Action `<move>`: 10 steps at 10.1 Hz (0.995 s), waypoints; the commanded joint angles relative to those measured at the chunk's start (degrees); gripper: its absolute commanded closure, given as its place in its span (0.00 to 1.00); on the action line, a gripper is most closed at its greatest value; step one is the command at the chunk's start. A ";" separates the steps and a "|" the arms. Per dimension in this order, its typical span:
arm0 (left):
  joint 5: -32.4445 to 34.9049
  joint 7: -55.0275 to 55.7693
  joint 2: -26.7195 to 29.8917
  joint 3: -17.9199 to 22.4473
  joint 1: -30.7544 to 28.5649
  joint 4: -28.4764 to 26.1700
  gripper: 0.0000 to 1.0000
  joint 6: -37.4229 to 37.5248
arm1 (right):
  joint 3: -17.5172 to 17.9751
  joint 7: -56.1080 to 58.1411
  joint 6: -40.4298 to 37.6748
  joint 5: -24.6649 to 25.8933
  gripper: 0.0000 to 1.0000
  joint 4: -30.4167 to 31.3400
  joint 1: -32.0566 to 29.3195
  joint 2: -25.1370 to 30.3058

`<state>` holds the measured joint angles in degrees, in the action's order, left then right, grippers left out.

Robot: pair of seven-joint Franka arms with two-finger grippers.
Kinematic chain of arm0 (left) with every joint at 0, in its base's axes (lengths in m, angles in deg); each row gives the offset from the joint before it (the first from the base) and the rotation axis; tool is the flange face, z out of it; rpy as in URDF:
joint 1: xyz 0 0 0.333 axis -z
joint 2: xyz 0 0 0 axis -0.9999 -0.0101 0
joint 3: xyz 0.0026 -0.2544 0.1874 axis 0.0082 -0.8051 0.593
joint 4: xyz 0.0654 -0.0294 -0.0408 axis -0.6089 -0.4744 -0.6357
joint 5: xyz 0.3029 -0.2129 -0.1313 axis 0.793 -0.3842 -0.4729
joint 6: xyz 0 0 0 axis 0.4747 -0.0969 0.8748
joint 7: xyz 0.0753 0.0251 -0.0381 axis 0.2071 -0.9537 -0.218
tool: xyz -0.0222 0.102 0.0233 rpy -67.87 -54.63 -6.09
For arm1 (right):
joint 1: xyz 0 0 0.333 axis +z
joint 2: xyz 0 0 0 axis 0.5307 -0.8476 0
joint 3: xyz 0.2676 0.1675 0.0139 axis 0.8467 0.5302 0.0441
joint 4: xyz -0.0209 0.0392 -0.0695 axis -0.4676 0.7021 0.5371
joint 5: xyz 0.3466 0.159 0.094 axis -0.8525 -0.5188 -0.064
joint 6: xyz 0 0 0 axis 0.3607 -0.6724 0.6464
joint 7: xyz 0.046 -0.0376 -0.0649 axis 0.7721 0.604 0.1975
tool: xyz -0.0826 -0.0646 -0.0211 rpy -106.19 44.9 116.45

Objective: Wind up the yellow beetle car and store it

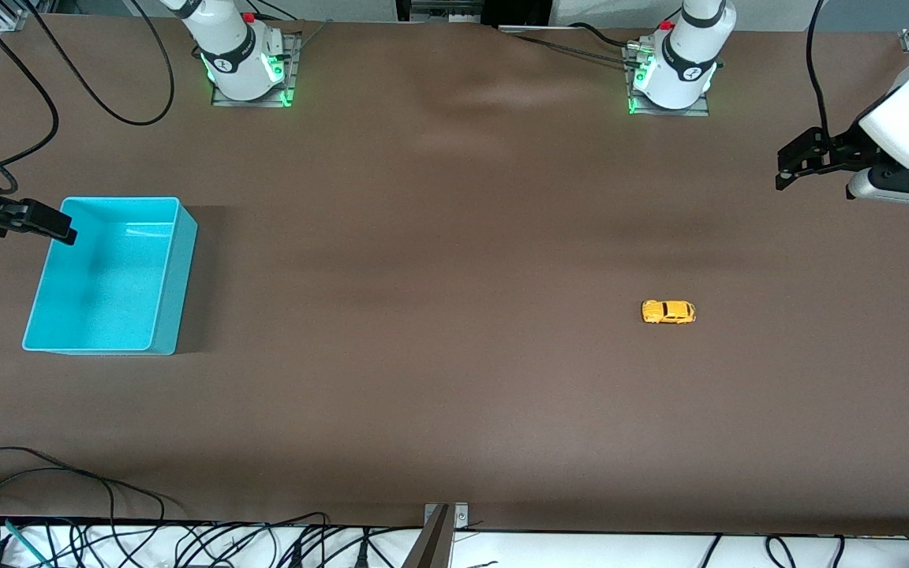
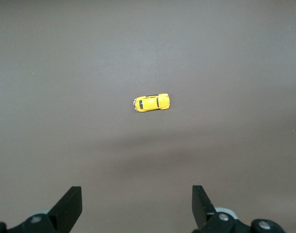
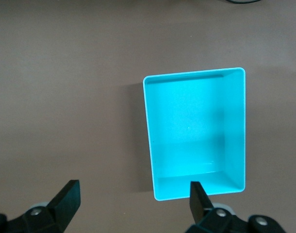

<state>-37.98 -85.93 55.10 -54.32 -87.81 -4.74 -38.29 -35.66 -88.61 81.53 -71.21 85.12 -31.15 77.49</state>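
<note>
The yellow beetle car [image 1: 667, 312] stands alone on the brown table, toward the left arm's end; the left wrist view shows it lying on its wheels [image 2: 151, 102]. My left gripper [image 1: 784, 170] hangs open over the table's end, well apart from the car, and its fingers [image 2: 137, 194] have nothing between them. The cyan bin [image 1: 174, 284] sits empty toward the right arm's end. My right gripper [image 1: 60, 227] hovers open over the bin's outer rim, and in its wrist view [image 3: 133, 189] one fingertip overlaps the near rim of the bin [image 3: 191, 126].
Two other arms' bases [image 1: 245, 63] [image 1: 671, 75] stand along the table edge farthest from the front camera. Loose cables [image 1: 68, 505] and a metal bracket [image 1: 443, 525] lie at the nearest edge. Wide bare tabletop separates the car from the bin.
</note>
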 commanded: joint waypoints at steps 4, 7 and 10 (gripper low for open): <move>-0.20 -0.14 -0.51 1.21 1.29 0.96 0.00 1.42 | 0.14 1.13 -1.46 -0.41 0.00 -1.32 -0.37 -0.48; -0.46 -0.31 -0.60 1.12 1.12 0.87 0.00 1.77 | 0.06 1.13 -1.46 -0.49 0.00 -1.32 -0.46 -0.48; -0.55 -0.32 -0.34 0.51 0.76 0.87 0.00 2.04 | 0.06 1.13 -1.46 -0.49 0.00 -1.32 -0.46 -0.48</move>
<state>-37.98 -85.93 54.77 -53.74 -87.30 -4.75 -37.26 -35.67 -88.56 81.31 -71.21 85.12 -31.21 77.45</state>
